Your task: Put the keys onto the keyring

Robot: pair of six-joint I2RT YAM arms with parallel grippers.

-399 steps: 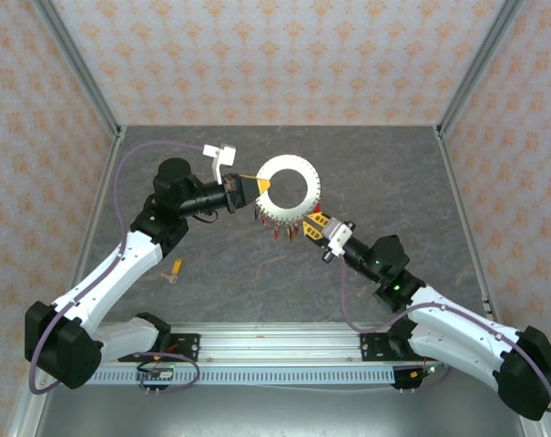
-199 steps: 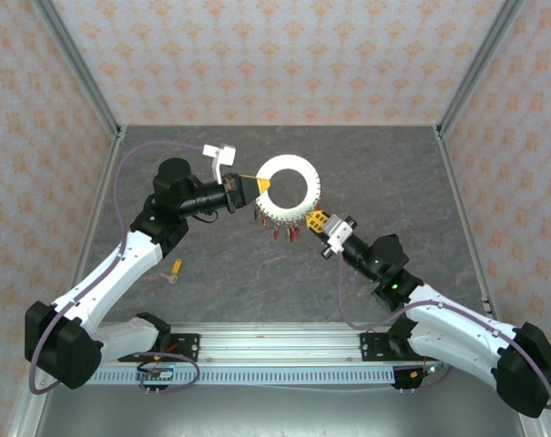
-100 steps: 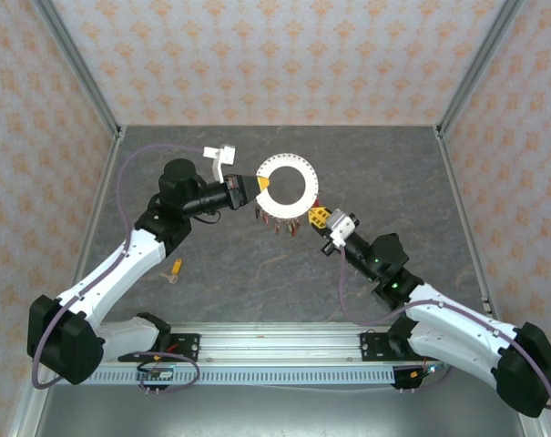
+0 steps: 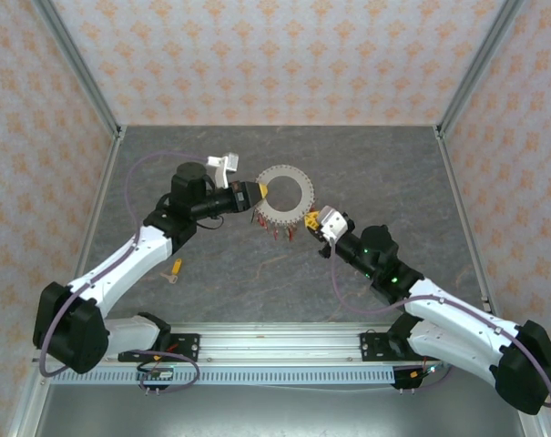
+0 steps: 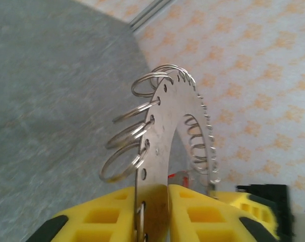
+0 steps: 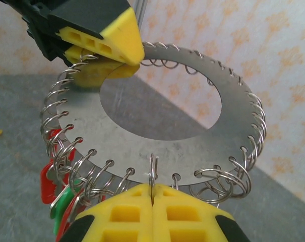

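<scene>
- Above the middle of the counter [image 4: 393, 182], the keyring [image 4: 280, 217] is held between both arms, with the keys [image 4: 280, 233] dangling under its near rim.
- Left claw [image 4: 257, 193] reaches in from the left and is opening at the ring's left rim.
- Right claw [image 4: 311, 221], fingers together, pinches a wire loop [image 6: 152, 169] at the near rim.
- Since half a second ago, the left arm has shifted right and the ring looks greyer.

Keyring [image 4: 304, 187] sits between left tool [image 4: 255, 193] and right tool [image 4: 313, 221], keys [image 4: 280, 229] hanging below.
</scene>
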